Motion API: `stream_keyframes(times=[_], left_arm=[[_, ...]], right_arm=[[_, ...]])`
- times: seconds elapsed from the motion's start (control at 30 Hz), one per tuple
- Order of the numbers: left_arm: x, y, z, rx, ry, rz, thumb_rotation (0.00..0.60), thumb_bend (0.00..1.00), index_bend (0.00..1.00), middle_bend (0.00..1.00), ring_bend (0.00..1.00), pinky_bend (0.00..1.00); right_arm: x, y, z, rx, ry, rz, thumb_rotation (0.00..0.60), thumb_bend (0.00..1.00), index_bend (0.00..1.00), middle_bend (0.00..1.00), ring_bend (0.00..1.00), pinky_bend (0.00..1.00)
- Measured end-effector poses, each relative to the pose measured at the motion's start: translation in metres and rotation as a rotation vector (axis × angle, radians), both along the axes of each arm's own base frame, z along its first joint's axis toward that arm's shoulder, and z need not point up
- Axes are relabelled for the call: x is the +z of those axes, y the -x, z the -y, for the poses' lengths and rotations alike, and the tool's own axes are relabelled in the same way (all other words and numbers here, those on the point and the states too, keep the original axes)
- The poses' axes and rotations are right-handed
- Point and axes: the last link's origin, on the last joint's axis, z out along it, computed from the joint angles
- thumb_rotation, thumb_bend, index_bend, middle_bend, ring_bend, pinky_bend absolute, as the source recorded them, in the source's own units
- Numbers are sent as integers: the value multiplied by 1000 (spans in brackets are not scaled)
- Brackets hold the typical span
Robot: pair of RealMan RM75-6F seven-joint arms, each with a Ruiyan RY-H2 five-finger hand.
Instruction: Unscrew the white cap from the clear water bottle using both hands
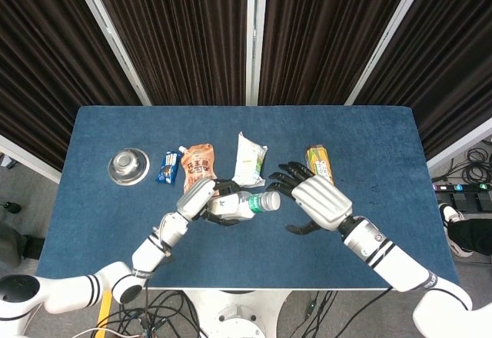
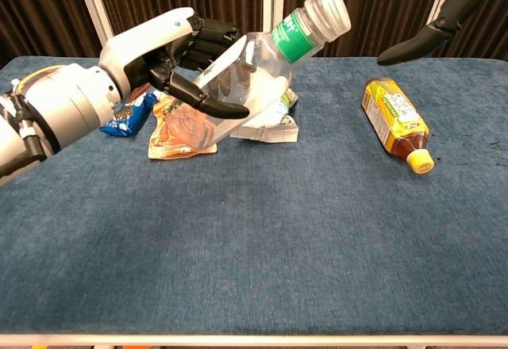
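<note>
My left hand (image 2: 171, 55) grips the clear water bottle (image 2: 254, 79) around its body and holds it tilted above the table, neck up and to the right. Its white cap (image 2: 330, 8) sits on the neck above a green label (image 2: 290, 33). In the head view the bottle (image 1: 244, 203) lies across the left hand (image 1: 201, 198) with the cap (image 1: 270, 200) pointing at my right hand (image 1: 314, 200). The right hand is open, fingers spread just right of the cap, not touching it. The chest view shows only its dark fingers (image 2: 440, 16) at the top right.
A yellow-capped tea bottle (image 2: 395, 120) lies on the blue table (image 2: 254, 238) at the right. Behind the held bottle lie an orange pouch (image 2: 178, 131), a white packet (image 1: 249, 160) and a blue snack pack (image 2: 127, 115). A steel bowl (image 1: 127, 164) stands at far left.
</note>
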Motion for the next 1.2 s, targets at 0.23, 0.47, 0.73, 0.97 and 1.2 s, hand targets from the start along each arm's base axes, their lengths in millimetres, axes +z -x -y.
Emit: stream_keyframes(times=[0.23,0.47,0.73,0.97,1.2], left_arm=[[2,-1,0,-2,-2,9,600,161,627,591,544,539],[2,-3,2,-13,-1,17,600,161,627,591,544,539],[3,-4,2,-14,-4,14,600,159,627,591,544,534],[2,-4,3,-14,1,11,600,158,627,591,544,533],[1,-4,2,-15,4,6,600,157,627,590,544,533]], right_arm=[[-1,-3,2,5,24,24,600,126,255,144,0,34],[-2,-8,4,21,63,69,600,213,362,165,0,34],[-4,-10,4,29,66,70,600,214,362,167,0,34],[-4,-10,5,27,66,66,600,216,368,168,0,34],[-6,-11,6,29,67,58,600,216,378,176,0,34]])
